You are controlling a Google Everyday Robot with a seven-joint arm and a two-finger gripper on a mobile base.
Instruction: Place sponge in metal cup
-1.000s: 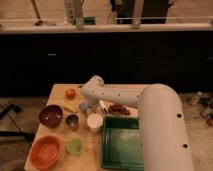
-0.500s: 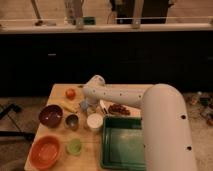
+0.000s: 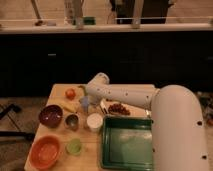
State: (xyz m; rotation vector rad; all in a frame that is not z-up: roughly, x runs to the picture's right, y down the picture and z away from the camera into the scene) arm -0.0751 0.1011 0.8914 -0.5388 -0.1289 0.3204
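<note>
My white arm reaches from the lower right across the table to its far left part. The gripper (image 3: 85, 101) points down there, shut on the small light-blue sponge (image 3: 83, 104), which shows at its tip just above the tabletop. The metal cup (image 3: 71, 121), small, grey and dark inside, stands upright a short way in front of the sponge and slightly to its left. It is apart from the gripper.
A white cup (image 3: 94, 121) stands right of the metal cup and a purple bowl (image 3: 51, 115) left of it. An orange bowl (image 3: 45, 151) and a green cup (image 3: 74, 146) sit near the front edge. A green tray (image 3: 127, 145) fills the front right. An orange fruit (image 3: 70, 93) lies behind.
Almost nothing differs: the arm has shifted only slightly and the gripper stays shut with the sponge over the same spot.
</note>
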